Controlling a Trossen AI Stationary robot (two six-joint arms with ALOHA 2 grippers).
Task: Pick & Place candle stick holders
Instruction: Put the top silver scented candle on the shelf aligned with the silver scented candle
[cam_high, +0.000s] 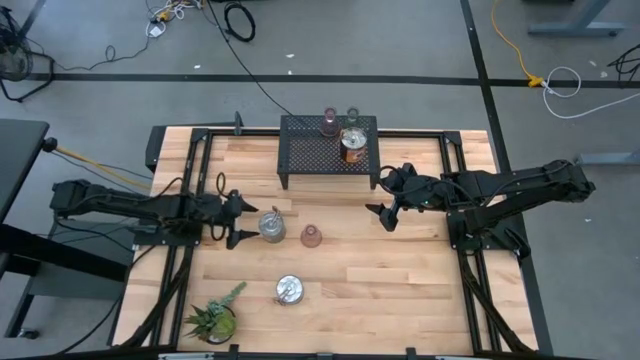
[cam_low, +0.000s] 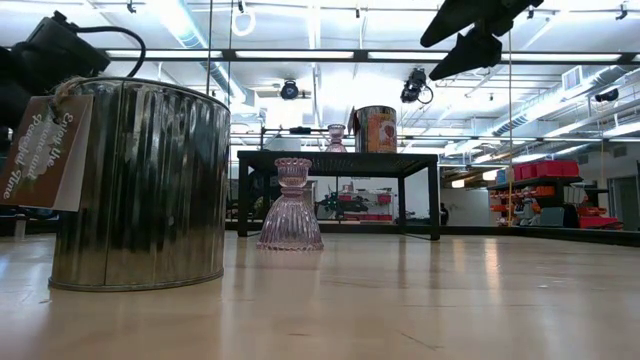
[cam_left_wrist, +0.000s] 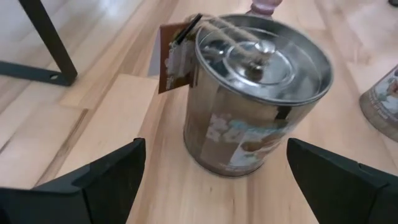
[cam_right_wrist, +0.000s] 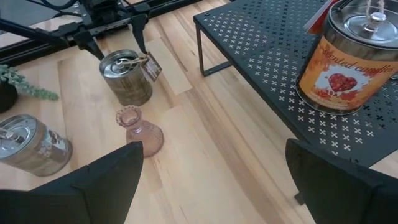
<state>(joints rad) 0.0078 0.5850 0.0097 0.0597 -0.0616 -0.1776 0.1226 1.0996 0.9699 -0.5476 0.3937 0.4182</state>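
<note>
A silvery tin holder with a paper tag (cam_high: 271, 225) stands on the table left of centre. My left gripper (cam_high: 238, 218) is open just to its left, and its fingers (cam_left_wrist: 112, 174) stand short of the tin (cam_left_wrist: 258, 93) without touching it. A pink glass holder (cam_high: 311, 236) stands to the tin's right. A second silvery tin (cam_high: 289, 290) stands nearer the front edge. On the black mesh rack (cam_high: 310, 155) stand a coppery tin (cam_high: 353, 145), a pinkish cup (cam_high: 330, 122) and a greenish cup (cam_high: 352, 115). My right gripper (cam_high: 385, 196) is open and empty, raised to the right of the rack.
A spiky green potted plant (cam_high: 215, 320) stands at the front left corner. The rack stands at the table's far edge, on legs with room beneath it (cam_low: 340, 200). Bare wood (cam_high: 400, 280) lies across the front right.
</note>
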